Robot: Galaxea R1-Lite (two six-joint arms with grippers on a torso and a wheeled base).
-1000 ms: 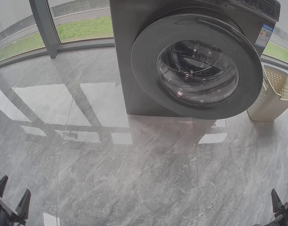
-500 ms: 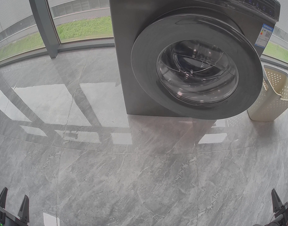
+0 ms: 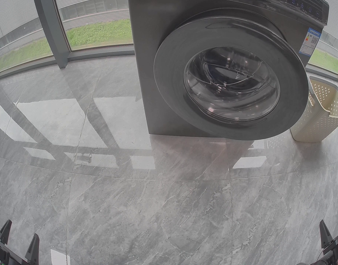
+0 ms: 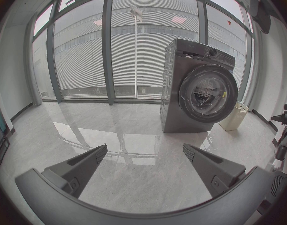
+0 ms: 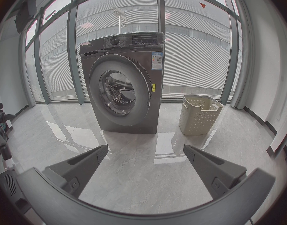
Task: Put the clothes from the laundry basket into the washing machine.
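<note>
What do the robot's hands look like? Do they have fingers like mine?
The left hand and right hand look alike. Each has just two dark grey fingers, shaped like pointy wedges. Near the tips the inner faces have dotted grip patches. Lower down are small round screw holes, and both fingers sit on a curved dark grey bar.
</note>
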